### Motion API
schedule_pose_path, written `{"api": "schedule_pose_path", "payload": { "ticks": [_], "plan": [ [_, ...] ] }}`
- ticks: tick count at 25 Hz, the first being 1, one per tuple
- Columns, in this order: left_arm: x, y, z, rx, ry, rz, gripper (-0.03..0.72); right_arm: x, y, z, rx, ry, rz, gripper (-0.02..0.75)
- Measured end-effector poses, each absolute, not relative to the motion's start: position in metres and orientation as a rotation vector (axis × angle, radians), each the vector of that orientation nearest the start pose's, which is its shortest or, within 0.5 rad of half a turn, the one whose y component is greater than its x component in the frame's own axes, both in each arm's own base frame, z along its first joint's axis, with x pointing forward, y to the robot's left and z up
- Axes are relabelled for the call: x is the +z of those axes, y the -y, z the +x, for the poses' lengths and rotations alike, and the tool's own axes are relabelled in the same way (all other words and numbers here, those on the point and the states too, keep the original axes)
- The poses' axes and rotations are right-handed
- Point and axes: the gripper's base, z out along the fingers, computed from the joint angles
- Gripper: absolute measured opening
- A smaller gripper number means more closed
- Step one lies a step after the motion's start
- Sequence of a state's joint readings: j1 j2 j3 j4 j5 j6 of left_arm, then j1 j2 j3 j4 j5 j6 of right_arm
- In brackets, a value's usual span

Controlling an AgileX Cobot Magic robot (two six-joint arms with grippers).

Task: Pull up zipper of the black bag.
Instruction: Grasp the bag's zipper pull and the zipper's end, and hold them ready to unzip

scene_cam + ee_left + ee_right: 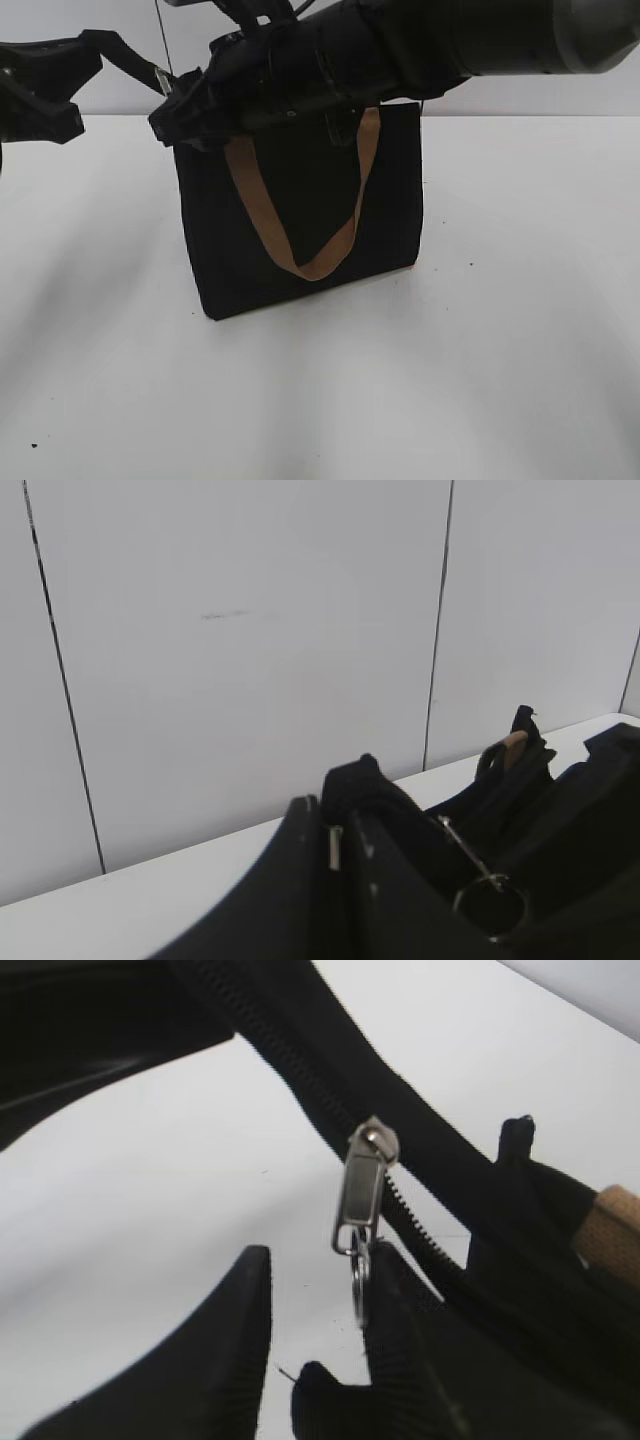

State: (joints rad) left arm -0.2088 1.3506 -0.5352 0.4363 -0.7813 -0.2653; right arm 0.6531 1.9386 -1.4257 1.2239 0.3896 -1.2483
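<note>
Black ribbed fingers (395,1350) of the right end effector (315,1335) stand parted in the right wrist view, released, with white counter (150,1210) showing through the gap. The zipper (358,1200) hangs just above that gap: one silver tab, long axis near vertical, slider end up on the black zip line, ring end down and touching or just in front of the right-hand finger. I cannot tell whether the ring is pinched; the jaws are not closed on it.

In the exterior view the right arm reaches in from the upper right, across the middle, nearly level over the top of the bag (300,215), and its end effector (185,105) sits at the bag's upper left corner.

The left end effector (340,845) appears in its wrist view as dark fingers low in the frame, lying close side by side; it is clenched. Near it, to the right, are a thin metal pin and a ring (490,900). In the exterior view the left arm (40,85) is held at the far left, gripping the end of the bag's black zip strip.

One bag stands upright on the counter, with one tan handle (310,215) visible hanging in a loop down its front face. A second tan piece shows at the edge of the right wrist view.
</note>
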Motion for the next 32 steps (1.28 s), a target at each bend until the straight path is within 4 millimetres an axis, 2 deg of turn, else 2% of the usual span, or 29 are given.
{"api": "schedule_pose_path", "payload": {
  "ticks": [9, 17, 25, 32],
  "plan": [
    [0.257, 0.081, 0.253, -0.358, -1.515, 0.44, 0.034, 0.244, -0.297, 0.335, 0.74, -1.966, -0.954, -0.007],
    [0.256, 0.081, 0.254, -0.353, -1.527, 0.44, 0.034, 0.247, -0.297, 0.334, 0.762, -1.979, -0.926, -0.013],
    [0.252, 0.08, 0.254, -0.337, -1.571, 0.438, 0.034, 0.259, -0.272, 0.347, 0.759, -2.029, -0.813, -0.013],
    [0.247, 0.079, 0.254, -0.318, -1.622, 0.45, 0.034, 0.262, -0.258, 0.349, 0.749, -2.084, -0.821, -0.013]
  ]
}}
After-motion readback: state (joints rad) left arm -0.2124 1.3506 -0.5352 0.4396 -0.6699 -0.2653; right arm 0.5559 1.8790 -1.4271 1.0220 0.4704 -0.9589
